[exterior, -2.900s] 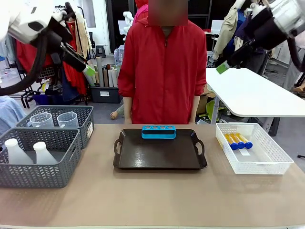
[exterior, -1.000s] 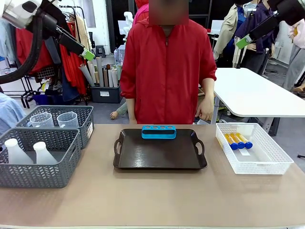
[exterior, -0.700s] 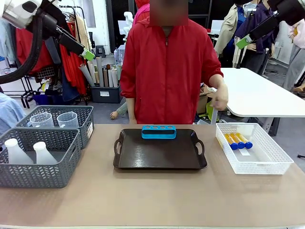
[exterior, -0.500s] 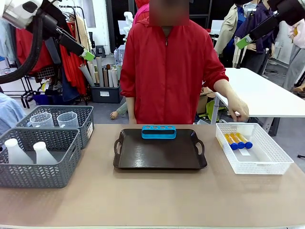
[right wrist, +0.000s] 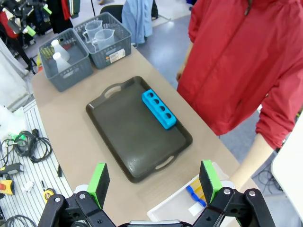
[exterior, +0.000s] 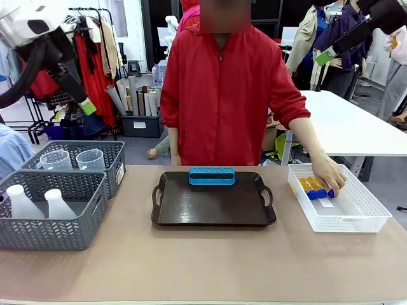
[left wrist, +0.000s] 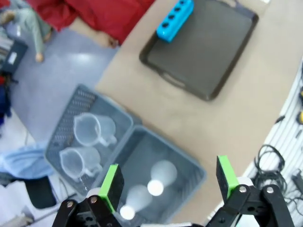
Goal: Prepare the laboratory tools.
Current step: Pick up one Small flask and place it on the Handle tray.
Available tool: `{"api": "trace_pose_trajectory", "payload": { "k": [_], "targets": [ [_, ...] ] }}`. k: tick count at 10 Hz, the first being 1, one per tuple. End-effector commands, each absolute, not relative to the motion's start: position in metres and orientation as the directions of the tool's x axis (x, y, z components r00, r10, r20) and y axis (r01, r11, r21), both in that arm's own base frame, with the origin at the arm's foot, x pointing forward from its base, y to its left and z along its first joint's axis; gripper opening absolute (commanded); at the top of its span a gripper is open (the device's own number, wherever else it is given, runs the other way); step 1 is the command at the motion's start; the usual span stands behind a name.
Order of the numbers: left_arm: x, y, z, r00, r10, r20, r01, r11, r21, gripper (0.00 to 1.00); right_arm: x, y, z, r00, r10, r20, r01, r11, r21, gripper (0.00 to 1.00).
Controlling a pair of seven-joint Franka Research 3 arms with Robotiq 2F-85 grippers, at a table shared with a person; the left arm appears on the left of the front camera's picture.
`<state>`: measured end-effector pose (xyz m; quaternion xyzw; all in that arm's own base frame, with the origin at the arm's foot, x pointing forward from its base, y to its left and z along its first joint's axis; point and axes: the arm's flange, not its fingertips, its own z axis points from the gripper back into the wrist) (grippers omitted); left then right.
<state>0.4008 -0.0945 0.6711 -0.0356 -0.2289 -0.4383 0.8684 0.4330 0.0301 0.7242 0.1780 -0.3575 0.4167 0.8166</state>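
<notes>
Since half a second ago our left arm has swung down and toward the left, and the person's hand has dropped from above the bin onto the tubes. We see the left gripper hanging high over the left end of the table, its fingers released and spread wide with nothing between them. From its wrist it looks down on the two grey mesh baskets. In line with its fingers and well below stand two white conical flasks in the nearer basket, with two clear measuring beakers in the farther one, all upright. Toward the middle, the dark tray lies flat with the blue tube rack on it along its far edge. Bare tabletop lies open on the near side of the tray and between the tray and the baskets. Our right gripper is raised well above the right end, likewise unclenched and carrying nothing. At the right, the blue-capped tubes lie on their sides in the far-left corner of the white lattice bin, with the person's fingers resting on them, and the near half of the bin's floor stays open.
</notes>
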Motion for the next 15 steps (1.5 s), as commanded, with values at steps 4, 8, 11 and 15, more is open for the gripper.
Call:
{"api": "trace_pose_trajectory", "payload": {
  "k": [4, 8, 11, 15],
  "targets": [
    [0.385, -0.063, 0.628, 0.734, -0.612, 0.296, 0.600, 0.788, 0.141, 1.00, 0.433, 0.030, 0.725, 0.390, 0.553, 0.736, -0.813, 0.582, -0.006, 1.00],
    [0.392, -0.056, 0.617, 0.744, -0.603, 0.289, 0.603, 0.792, 0.099, 1.00, 0.433, 0.030, 0.725, 0.390, 0.553, 0.736, -0.813, 0.582, -0.006, 1.00],
    [0.392, -0.056, 0.617, 0.744, -0.603, 0.289, 0.603, 0.792, 0.099, 1.00, 0.433, 0.030, 0.725, 0.390, 0.553, 0.736, -0.813, 0.582, -0.006, 1.00],
    [0.400, -0.051, 0.595, 0.846, -0.482, 0.228, 0.465, 0.876, 0.127, 1.00, 0.433, 0.030, 0.725, 0.390, 0.553, 0.736, -0.813, 0.582, -0.006, 1.00]
  ]
}}
